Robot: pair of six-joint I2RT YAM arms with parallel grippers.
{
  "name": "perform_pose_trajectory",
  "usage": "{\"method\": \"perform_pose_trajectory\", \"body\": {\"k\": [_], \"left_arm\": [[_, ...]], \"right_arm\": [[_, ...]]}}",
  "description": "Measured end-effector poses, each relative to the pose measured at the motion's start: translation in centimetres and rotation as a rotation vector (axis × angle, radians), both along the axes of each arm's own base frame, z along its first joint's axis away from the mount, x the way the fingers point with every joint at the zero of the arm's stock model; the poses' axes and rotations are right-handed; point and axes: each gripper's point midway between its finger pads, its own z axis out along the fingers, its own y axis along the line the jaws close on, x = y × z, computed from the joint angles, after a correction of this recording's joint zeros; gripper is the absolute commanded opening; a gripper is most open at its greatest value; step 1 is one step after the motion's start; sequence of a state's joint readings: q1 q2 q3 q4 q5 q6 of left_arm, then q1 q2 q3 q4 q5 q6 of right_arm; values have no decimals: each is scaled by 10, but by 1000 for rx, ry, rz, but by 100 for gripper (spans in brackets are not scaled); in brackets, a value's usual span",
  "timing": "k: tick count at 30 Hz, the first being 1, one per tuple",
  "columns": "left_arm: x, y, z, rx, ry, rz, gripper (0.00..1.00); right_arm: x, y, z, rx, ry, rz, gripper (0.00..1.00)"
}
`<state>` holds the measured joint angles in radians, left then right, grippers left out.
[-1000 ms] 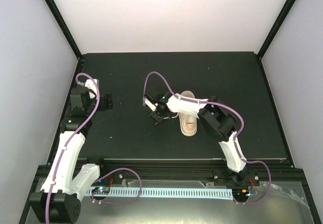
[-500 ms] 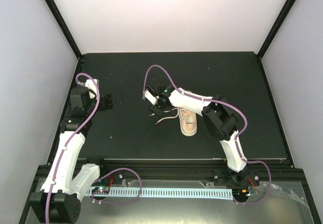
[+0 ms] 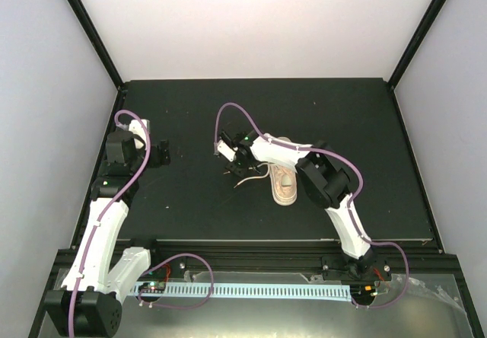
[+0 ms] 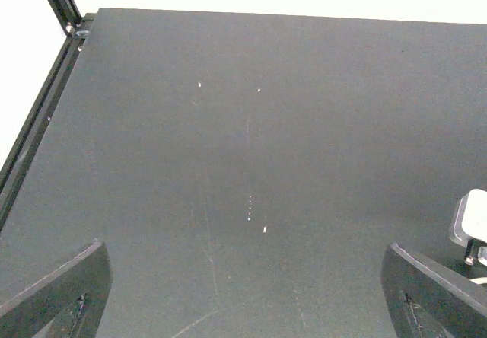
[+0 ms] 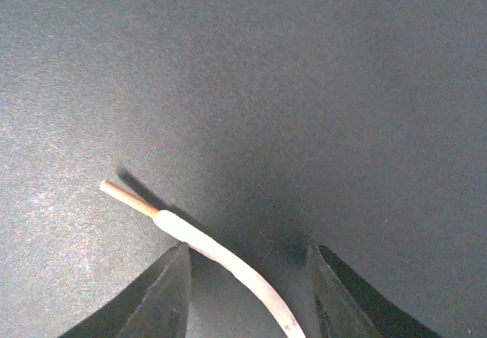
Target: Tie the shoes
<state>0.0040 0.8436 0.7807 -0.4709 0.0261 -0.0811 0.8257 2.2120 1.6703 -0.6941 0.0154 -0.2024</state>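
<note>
Beside the shoe [image 3: 284,186] in the middle of the table [image 3: 190,106], the lace end [image 5: 221,258] sits inside the right gripper [image 5: 247,277], pinched or not I can't tell, so a pull may slip it free; the left gripper [image 4: 247,277] gapes.

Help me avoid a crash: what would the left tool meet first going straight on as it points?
Probably just the bare black table; nothing lies ahead of the open left tool, though depth is unclear.

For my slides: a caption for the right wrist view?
Right gripper, open, straddles a shoelace end over the dark table.
</note>
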Motion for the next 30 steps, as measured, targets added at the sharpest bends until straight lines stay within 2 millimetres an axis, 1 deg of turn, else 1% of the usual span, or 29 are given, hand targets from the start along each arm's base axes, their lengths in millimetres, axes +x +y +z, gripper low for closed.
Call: {"method": "perform_pose_trajectory", "body": {"k": [3,8,13,15,17,18,19,20,21,22,23,25,26,27,28,29,30], "left_arm": [[0,0,0,0,0,-1,99],[0,0,0,-1,0,-2,99],[0,0,0,-1,0,-2,99],[0,0,0,-1,0,-2,99],[0,0,0,-1,0,-2,99],[0,0,0,-1,0,-2,99],[0,0,0,-1,0,-2,99],[0,0,0,-1,0,-2,99],[0,0,0,0,0,-2,99],[0,0,0,0,0,-2,99],[0,0,0,0,0,-2,99],[0,0,0,-1,0,-1,99],[0,0,0,-1,0,-1,99],[0,0,0,0,0,-2,99],[0,0,0,0,0,-2,99],[0,0,0,0,0,-2,99],[0,0,0,-1,0,-1,99]], "right_arm": [[2,2,-1,-1,-2,5,27],[1,5,-2,15,17,18,2],[1,5,-2,63,56,6,2],[1,-1,0,79,65,-21,2],[0,-11,8,89,62,-65,2],[0,-18,16,101,48,-95,2],[0,-25,31,119,23,-127,2],[2,-31,48,143,-7,-154,2],[5,-39,69,176,-54,-185,2],[6,-47,92,210,-100,-217,2],[9,-61,126,262,-176,-262,2],[15,-86,177,337,-293,-345,2],[18,-106,203,380,-359,-406,2],[23,-134,225,411,-422,-490,1],[28,-158,236,425,-461,-566,2],[33,-188,241,425,-495,-658,2],[36,-212,240,418,-513,-735,1]]}}
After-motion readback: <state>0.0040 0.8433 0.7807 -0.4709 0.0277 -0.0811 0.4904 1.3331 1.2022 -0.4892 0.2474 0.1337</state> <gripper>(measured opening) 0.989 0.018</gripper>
